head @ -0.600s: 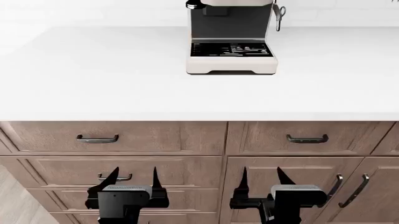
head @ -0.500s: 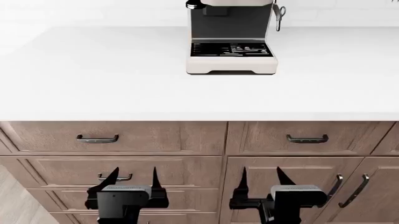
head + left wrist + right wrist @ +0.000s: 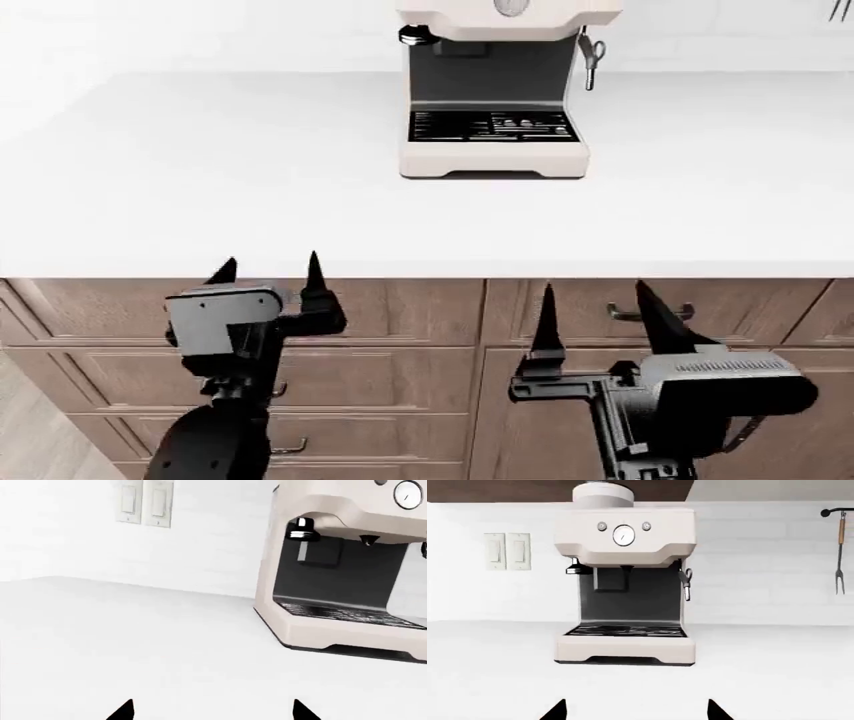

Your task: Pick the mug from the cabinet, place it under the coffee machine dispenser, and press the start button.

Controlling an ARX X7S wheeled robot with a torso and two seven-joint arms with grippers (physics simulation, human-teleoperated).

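Observation:
The cream coffee machine [image 3: 494, 100] stands at the back of the white counter [image 3: 200, 170], facing me. It also shows in the right wrist view as the coffee machine [image 3: 624, 545], with a round gauge [image 3: 623, 535] between two small buttons. Its dark-and-chrome dispenser [image 3: 303, 529] juts out under the cream top. No mug is in view. My left gripper [image 3: 267, 265] and right gripper [image 3: 594, 295] hang open at the counter's front edge, both empty. The left gripper [image 3: 212, 710] and right gripper [image 3: 635, 710] show only black fingertips in the wrist views.
Wooden drawers [image 3: 400, 310] sit under the counter. A chrome steam wand [image 3: 686, 582] hangs at the machine's right. On the wall are light switches [image 3: 507, 551] and a hanging fork [image 3: 840, 555]. A dark cabinet underside [image 3: 507, 490] runs above the machine.
Both arms have risen from in front of the drawers to counter-edge height, still open. The head view has tilted up, showing more of the machine's top.

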